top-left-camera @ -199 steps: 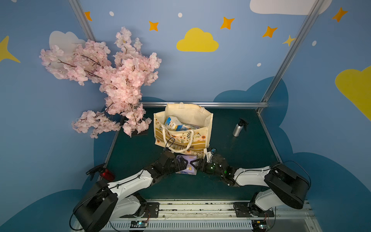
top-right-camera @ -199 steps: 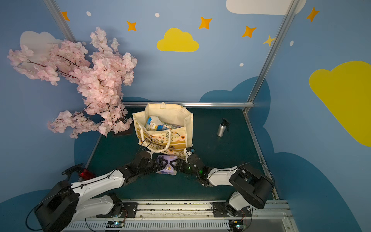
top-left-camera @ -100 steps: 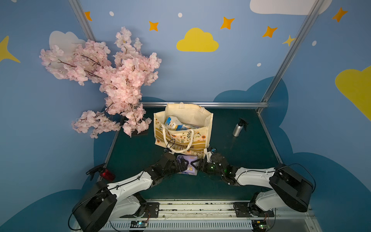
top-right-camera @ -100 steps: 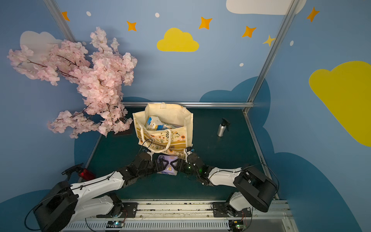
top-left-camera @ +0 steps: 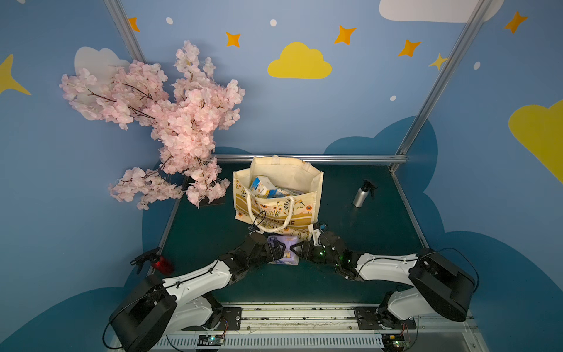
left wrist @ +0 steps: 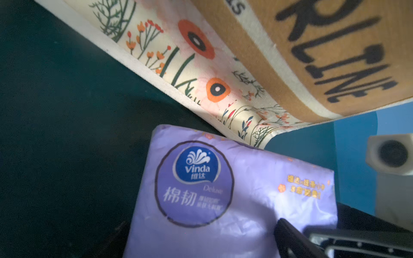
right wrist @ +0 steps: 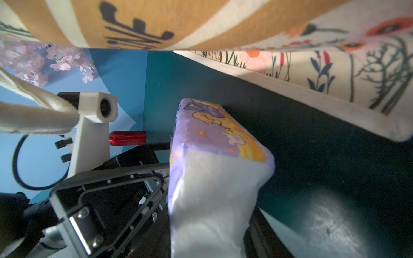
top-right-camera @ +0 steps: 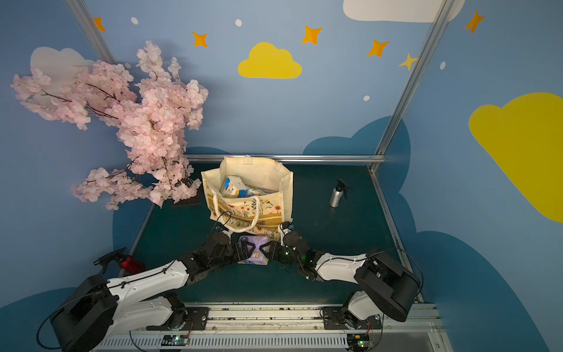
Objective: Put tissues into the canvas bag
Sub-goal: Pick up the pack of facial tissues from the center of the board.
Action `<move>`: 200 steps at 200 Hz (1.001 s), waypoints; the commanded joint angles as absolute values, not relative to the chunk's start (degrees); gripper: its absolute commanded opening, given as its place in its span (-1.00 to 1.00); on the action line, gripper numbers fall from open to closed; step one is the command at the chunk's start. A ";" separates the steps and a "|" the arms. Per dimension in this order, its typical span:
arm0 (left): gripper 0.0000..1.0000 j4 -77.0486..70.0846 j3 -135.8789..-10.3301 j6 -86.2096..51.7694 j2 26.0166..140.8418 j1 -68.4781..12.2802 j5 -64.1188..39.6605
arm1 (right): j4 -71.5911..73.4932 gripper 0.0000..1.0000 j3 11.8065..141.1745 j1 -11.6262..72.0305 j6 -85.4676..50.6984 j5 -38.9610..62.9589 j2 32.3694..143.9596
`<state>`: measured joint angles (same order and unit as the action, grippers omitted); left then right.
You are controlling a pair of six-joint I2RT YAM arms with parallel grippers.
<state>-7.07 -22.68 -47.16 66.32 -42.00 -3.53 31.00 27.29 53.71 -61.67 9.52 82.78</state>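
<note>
Right wrist view: purple tissue pack (right wrist: 214,178) between right gripper (top-left-camera: 295,250) fingers, cannot tell if clamped; left gripper (top-left-camera: 276,249) spread wide at the pack's opposite end; canvas bag (top-left-camera: 274,210) just behind.

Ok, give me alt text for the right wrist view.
A purple tissue pack fills the centre, end-on, resting on the dark green table beside the flowered base of the canvas bag. The left gripper is at its side; a red spray bottle shows beyond.

Blossom branch (top-left-camera: 170,122), silver bottle (top-left-camera: 361,196), red bottle (top-left-camera: 163,264)
</note>
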 commanded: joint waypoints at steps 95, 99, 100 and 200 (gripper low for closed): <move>0.99 1.82 -21.84 -46.09 57.91 -42.28 4.31 | 28.53 -0.19 25.95 51.98 -60.64 8.67 75.22; 0.99 2.33 -21.88 -45.95 57.46 -42.32 4.66 | 28.56 -0.19 25.80 51.84 -60.57 8.78 74.86; 0.99 2.48 -21.79 -45.90 57.46 -42.34 4.75 | 28.56 -0.19 25.77 51.76 -60.61 8.83 74.74; 0.99 9.36 -18.33 -44.64 44.43 -41.92 10.79 | 7.85 -0.17 20.67 44.67 -55.94 11.48 53.27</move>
<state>6.85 -18.31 -45.78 45.30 -42.09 8.40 16.67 21.26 46.65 -58.96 9.93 58.78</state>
